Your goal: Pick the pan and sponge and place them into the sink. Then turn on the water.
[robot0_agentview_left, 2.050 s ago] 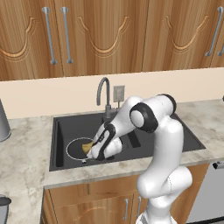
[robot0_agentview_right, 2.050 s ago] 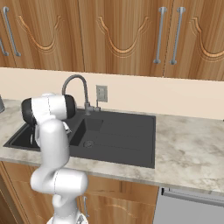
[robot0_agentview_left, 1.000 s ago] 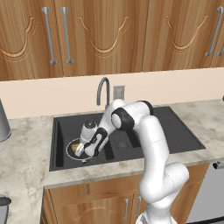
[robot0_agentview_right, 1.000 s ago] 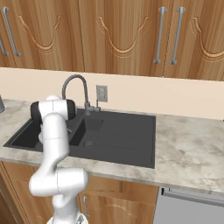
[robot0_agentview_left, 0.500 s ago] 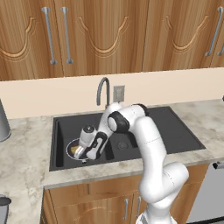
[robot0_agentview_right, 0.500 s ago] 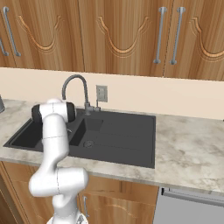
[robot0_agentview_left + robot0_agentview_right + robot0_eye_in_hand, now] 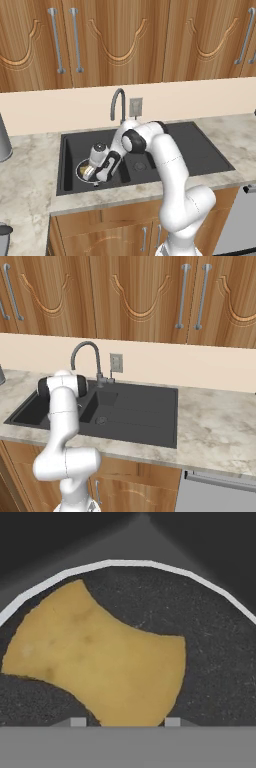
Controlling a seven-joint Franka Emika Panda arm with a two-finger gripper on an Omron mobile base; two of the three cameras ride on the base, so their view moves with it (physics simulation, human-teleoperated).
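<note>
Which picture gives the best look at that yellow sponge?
The hand view: the sponge fills the middle, lying in the pan with its curved edges clear. The left base view shows a small yellow patch beside the gripper. In the right base view the arm hides that basin.

A home kitchen: carved wooden cabinets (image 7: 115, 40) with metal bar handles line the far wall above a marble-patterned countertop (image 7: 215, 421) holding a black sink (image 7: 145, 416) with gooseneck faucet (image 7: 86, 358).
</note>
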